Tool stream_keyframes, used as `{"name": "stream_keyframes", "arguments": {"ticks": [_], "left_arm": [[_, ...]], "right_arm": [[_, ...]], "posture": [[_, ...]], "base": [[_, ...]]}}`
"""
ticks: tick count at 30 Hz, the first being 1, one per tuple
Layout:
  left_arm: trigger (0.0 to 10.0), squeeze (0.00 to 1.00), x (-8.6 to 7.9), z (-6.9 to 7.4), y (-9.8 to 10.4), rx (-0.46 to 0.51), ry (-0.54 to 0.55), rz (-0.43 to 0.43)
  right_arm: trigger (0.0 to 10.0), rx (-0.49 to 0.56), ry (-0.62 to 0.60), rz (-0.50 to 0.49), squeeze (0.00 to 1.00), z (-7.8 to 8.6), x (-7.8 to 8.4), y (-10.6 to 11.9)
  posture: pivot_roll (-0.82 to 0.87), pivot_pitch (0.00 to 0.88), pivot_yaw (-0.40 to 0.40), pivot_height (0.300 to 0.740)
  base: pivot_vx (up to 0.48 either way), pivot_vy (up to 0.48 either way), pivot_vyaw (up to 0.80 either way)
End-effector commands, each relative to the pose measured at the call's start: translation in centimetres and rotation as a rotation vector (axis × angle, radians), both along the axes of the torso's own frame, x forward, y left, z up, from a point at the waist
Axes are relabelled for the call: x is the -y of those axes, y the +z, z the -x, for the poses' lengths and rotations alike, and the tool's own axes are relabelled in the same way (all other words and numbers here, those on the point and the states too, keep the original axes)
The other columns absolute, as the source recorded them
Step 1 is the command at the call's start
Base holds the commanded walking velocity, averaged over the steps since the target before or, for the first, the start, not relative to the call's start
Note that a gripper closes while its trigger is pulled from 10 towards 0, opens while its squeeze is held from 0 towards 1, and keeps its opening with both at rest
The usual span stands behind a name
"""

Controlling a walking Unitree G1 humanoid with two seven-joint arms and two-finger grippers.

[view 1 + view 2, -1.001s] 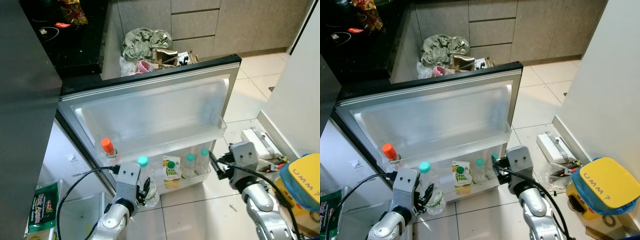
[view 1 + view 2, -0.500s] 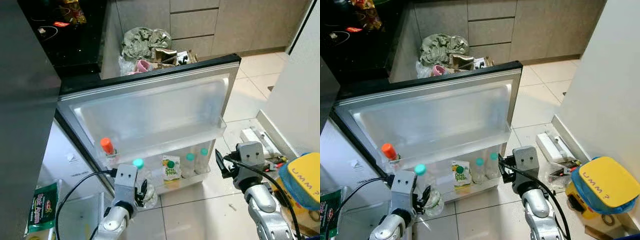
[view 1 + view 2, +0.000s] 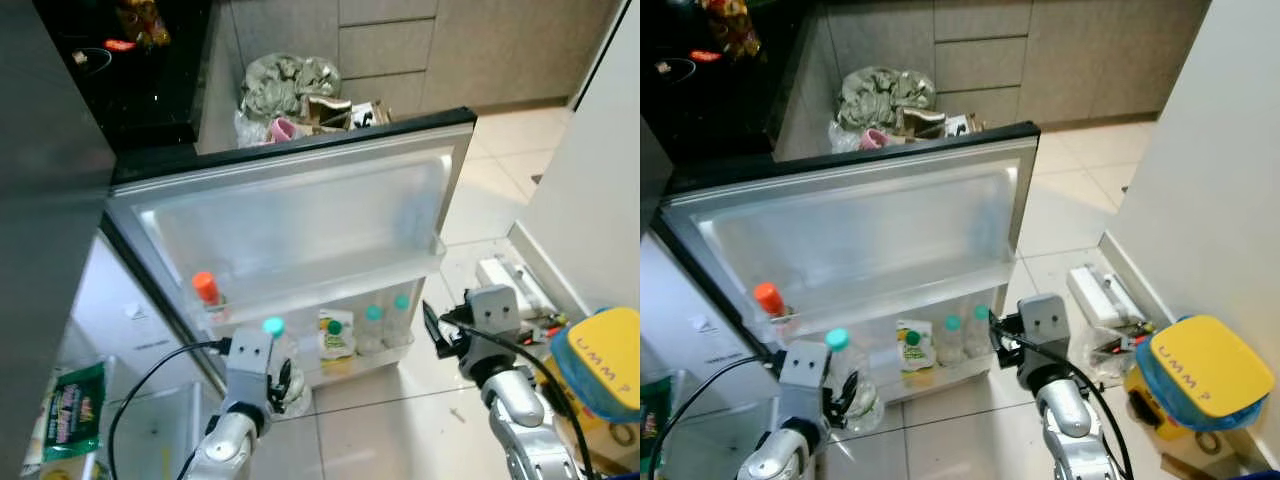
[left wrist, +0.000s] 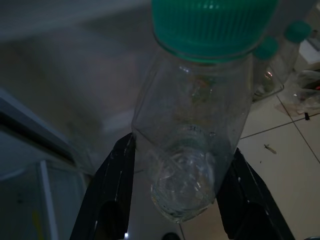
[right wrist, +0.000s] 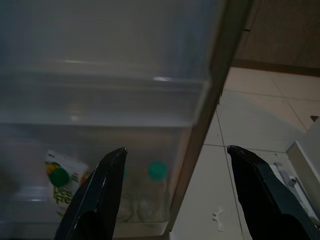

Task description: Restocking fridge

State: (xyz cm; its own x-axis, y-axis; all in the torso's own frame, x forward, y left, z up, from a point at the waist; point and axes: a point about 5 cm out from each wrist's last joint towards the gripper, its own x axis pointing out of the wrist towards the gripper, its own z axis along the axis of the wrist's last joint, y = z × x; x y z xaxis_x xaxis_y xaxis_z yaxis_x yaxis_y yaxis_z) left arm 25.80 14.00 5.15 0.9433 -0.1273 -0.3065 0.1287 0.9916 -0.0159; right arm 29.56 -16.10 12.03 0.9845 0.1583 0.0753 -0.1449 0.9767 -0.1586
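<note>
"Peel Fresh" carton (image 3: 336, 336), yellow "UMM" lid (image 3: 1203, 363)

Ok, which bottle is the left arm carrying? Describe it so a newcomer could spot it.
Start at the open fridge door and drop to its lower shelf. Off that shelf's left end, the left gripper holds a clear bottle between its fingers. It has a teal cap like two shelf bottles, but it alone is off the shelf.

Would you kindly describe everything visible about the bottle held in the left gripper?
The bottle is clear plastic with a green ribbed screw cap, and it looks empty or nearly so. The left gripper clamps its lower body between two black fingers, one on each side. It stands roughly upright, cap up, just in front of the lower shelf of the open fridge door, not yet set in.
</note>
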Motion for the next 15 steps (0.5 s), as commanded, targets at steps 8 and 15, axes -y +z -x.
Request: {"name": "stream_keyframes", "arguments": {"ticks": [8,15], "left_arm": [[10.0,0.00,0.14,0.10,-0.20,-0.003,0.014,0.009],[10.0,0.00,-0.47,-0.16,-0.26,-0.009,0.051,-0.006]], "right_arm": [[10.0,-0.025,-0.013,-0.001,0.00,0.38,0.39,-0.71],[10.0,-0.026,-0.011,0.000,0.00,0.38,0.39,-0.73]], "posture": [[-0.10,0.189,0.057,0.677],[-0.09,0.191,0.058,0.677]], "base": [[0.000,-0.215,0.00],[0.000,0.000,0.00]]}}
